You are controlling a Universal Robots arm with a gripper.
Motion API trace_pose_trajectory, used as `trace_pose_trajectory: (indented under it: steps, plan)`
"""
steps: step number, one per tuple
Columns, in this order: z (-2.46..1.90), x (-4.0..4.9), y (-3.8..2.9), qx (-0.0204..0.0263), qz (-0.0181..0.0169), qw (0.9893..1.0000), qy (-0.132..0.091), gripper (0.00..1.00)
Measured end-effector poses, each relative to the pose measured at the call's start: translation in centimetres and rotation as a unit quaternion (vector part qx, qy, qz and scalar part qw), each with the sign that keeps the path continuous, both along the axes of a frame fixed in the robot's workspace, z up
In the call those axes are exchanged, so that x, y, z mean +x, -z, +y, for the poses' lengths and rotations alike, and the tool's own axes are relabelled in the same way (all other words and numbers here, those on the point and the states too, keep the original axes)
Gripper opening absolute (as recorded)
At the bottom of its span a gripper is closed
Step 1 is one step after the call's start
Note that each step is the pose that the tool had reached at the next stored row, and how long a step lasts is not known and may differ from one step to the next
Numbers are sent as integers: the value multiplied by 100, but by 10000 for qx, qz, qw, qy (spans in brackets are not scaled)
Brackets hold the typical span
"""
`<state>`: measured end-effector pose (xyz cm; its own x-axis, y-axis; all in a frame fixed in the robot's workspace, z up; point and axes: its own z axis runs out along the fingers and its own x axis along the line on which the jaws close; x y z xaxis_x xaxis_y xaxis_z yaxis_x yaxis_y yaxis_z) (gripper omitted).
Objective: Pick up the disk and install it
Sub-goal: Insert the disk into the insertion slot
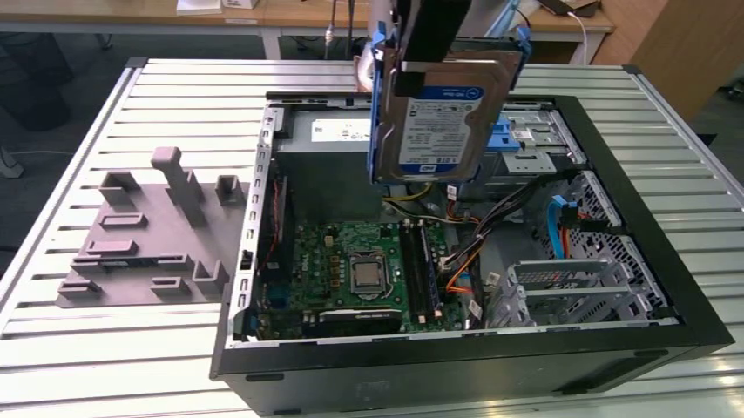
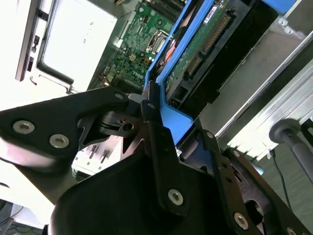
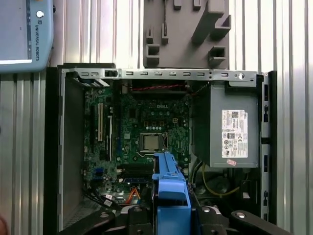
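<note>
Fig. 1. The disk [image 1: 448, 117] is held clear above the open computer case [image 1: 465, 366], which lies on its side on the slatted table [image 1: 117, 366].

Risks, as I judge them:
- The hold is on 1 end of the plastic blue frame [image 2: 173, 117] only, with the whole drive hanging below it. The frame could flex or slide in the grip and let the disk tilt or drop onto the motherboard [image 1: 348, 270].
- The loose cables [image 1: 459, 261] lie directly under the drive, so its lower edge could snag or press on them during a descent.
- The disk hangs between the power supply [image 1: 331, 139] and the drive cage [image 1: 535, 148]. A small sideways error could knock the frame against either one or jam it askew.

Pose:
- The gripper [image 1: 424, 61] reaches down from above and points at the case interior.
- Its 2 fingers [image 2: 151, 132] are pinched onto the top of the frame, as the second wrist view shows.
- The disk stands on edge with its label towards the exterior camera and touches nothing below.
- In the first wrist view the frame [image 3: 168, 186] sits edge-on over the board.
</note>
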<state>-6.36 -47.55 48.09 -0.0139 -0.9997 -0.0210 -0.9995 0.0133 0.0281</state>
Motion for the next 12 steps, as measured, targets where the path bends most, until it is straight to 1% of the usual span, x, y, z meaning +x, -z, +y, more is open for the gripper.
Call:
trace_pose_trajectory:
  steps: [2, 3, 7, 9, 11, 12]
  plan:
    - [-34, 8, 2, 0, 1, 10000, 0, 36]
    - [-60, 8, 3, 1, 0, 10000, 0, 36]
    - [-187, 8, 7, 0, 0, 10000, 0, 36]
    - [-240, 10, 8, -3, 1, 10000, 1, 36]
    - [-280, 24, 14, -3, 0, 10000, 1, 36]
    - [-291, 41, 18, -3, 0, 10000, 0, 36]
